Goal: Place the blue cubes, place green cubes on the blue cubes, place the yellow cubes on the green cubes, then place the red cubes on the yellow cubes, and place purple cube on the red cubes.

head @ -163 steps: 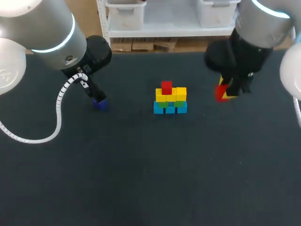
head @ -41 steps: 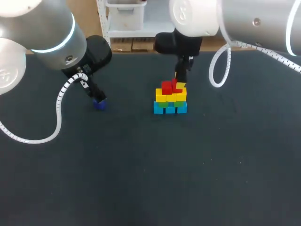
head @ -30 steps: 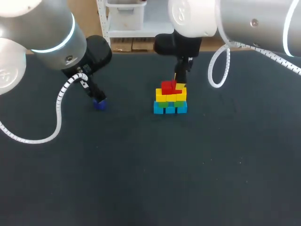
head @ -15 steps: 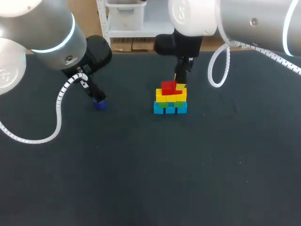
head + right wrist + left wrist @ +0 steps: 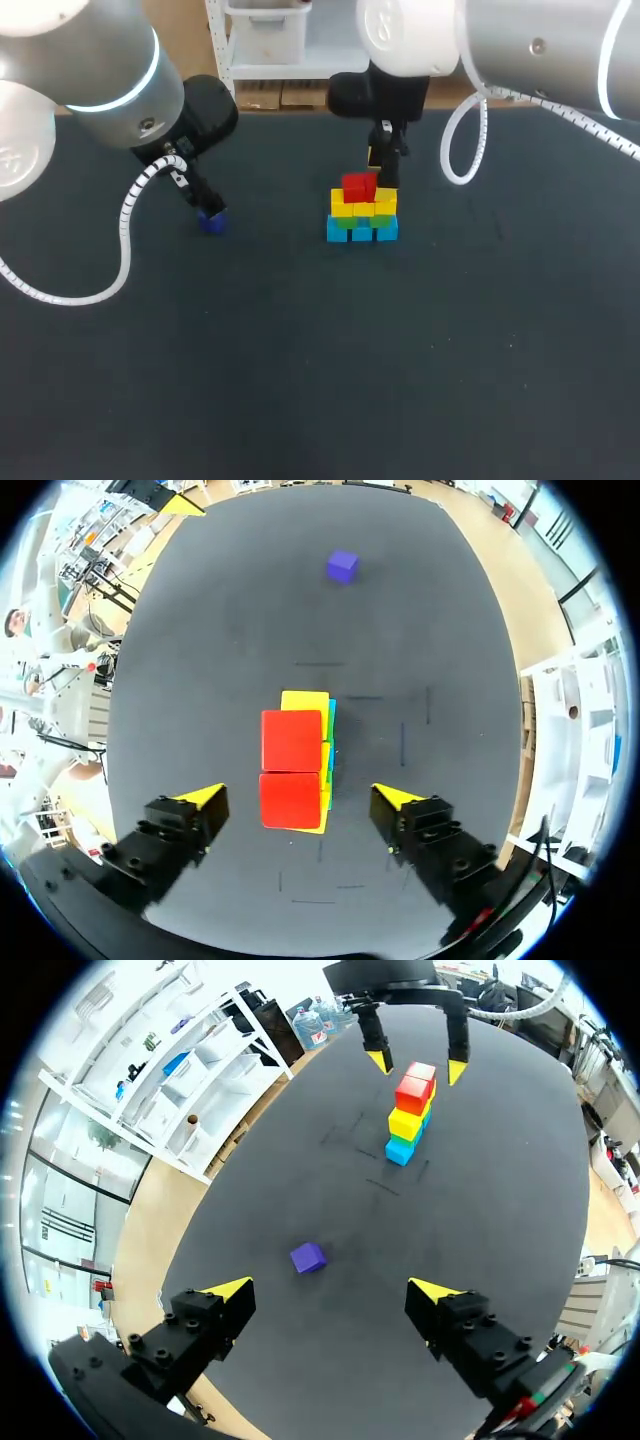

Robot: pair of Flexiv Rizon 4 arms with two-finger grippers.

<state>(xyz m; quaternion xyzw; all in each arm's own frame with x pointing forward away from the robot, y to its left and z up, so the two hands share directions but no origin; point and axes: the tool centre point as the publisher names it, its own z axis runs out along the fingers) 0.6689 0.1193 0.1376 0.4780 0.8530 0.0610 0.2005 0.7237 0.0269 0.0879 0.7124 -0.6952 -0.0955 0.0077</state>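
Nearly done. The stack (image 5: pixel 362 214) sits mid table (image 5: pixel 400 380): blue cubes (image 5: pixel 362 233) at the bottom, then green cubes (image 5: pixel 346 222), then yellow cubes (image 5: pixel 343 208), w/ red cubes (image 5: pixel 291 740) on top. I think only 1 step is left: the purple cube (image 5: pixel 308 1257) has to go on the reds. It lies on the table, well apart from the stack, just ahead of the L jaws, which are spread wide & not touching it. The R jaws hang over the stack, spread too, holding nothing. Head view shows both reds, though the R arm (image 5: pixel 400 40) hides part of the top. R wrist view looks straight down & shows 2 reds side by side.
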